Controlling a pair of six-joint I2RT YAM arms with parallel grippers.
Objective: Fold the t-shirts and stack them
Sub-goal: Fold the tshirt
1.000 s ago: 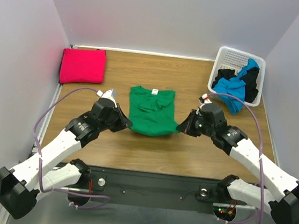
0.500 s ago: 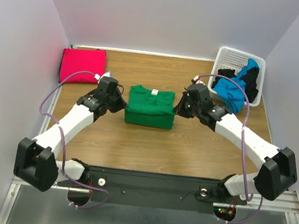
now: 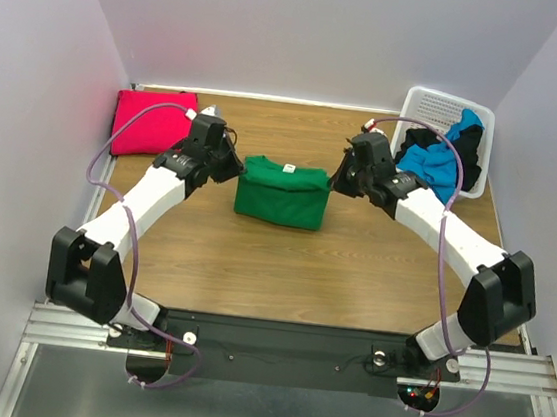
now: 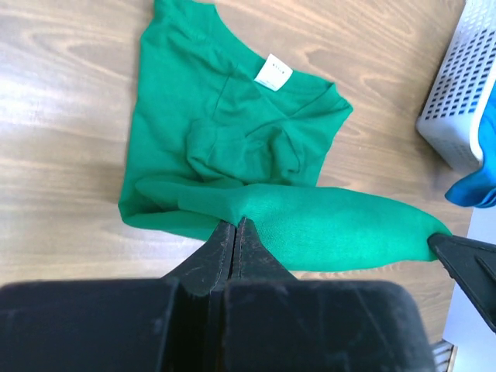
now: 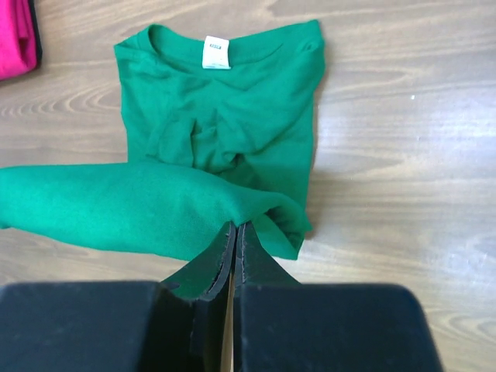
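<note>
Green t-shirt (image 3: 282,191) lies at the ctr of the wooden table (image 3: 352,267), btwn your two arms, collar toward the far wall w/ its white neck label (image 3: 287,169) facing up. Your left gripper (image 4: 235,226) has its fingers pressed together on a fold of green cloth at the shirt's left side. Your right gripper (image 5: 235,229) is pinched tight the same way on the fold at the right side. Btwn the two pinch points a doubled band of cloth runs across the garment, raised off the flat part. In both wrist cams that band covers the lower body of the shirt, while the collar, label and bunched sleeves show beyond it. In the left wrist cam you can see the tip of the right gripper at the far end of the band. From the top cam both arms reach fwd and inward, wrists just beside the shirt, one each side. Magenta t-shirt (image 3: 151,121) sits folded in the far left corner, well apart from the green one. White lattice basket (image 3: 433,103) stands in the far right corner w/ a blue t-shirt (image 3: 426,165) and a black t-shirt (image 3: 469,150) heaped in it, blue cloth hanging over its near rim.
</note>
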